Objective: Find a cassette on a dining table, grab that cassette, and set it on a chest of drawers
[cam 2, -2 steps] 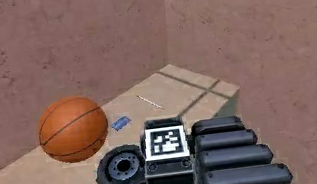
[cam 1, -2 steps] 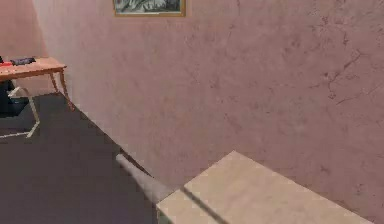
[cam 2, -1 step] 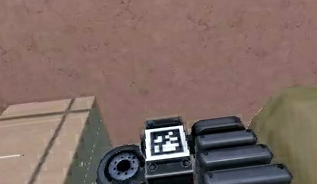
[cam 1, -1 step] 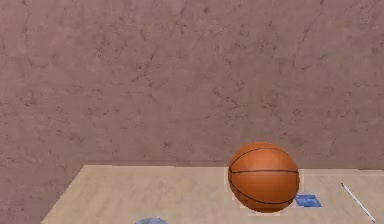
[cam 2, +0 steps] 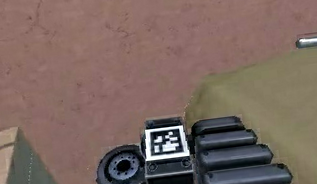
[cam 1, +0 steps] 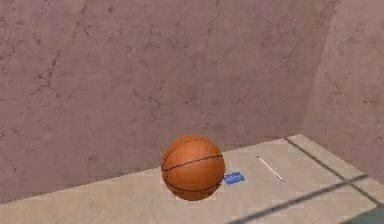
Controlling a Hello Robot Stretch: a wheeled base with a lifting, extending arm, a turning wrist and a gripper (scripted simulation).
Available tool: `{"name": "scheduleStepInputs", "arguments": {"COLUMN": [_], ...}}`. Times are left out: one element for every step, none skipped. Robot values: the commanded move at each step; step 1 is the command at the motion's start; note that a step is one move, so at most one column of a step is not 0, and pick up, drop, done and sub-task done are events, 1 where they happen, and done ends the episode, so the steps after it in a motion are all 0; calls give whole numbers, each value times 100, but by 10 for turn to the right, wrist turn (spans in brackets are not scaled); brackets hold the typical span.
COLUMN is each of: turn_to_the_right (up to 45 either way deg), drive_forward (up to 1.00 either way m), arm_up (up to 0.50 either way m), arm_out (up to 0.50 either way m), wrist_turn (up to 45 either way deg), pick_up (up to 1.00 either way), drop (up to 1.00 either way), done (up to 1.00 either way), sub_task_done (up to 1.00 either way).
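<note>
Jaws indistinct on gripper (cam 2: 124,172), blue item (cam 1: 235,178) beside basketball (cam 1: 193,167)

Basketball (cam 1: 193,168) blocks the middle of the tabletop (cam 1: 90,203), wall (cam 1: 150,70) close behind (corner at right). Bare top lies free to its left; small blue flat thing (cam 1: 235,179) lies just beside its right, thin white stick (cam 1: 270,168) beyond.

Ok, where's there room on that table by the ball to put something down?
Left of the basketball the tabletop is bare, up to the pink wall. Right of it is crowded: a small blue thing beside it, then a thin white stick.
</note>
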Motion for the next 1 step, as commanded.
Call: {"name": "scheduleStepInputs", "arguments": {"turn_to_the_right": [-450], "drive_forward": [0], "arm_up": [0], "arm_out": [0], "wrist_turn": [0], "pick_up": [0], "drop": [0], "done": [0], "sub_task_done": [0]}}
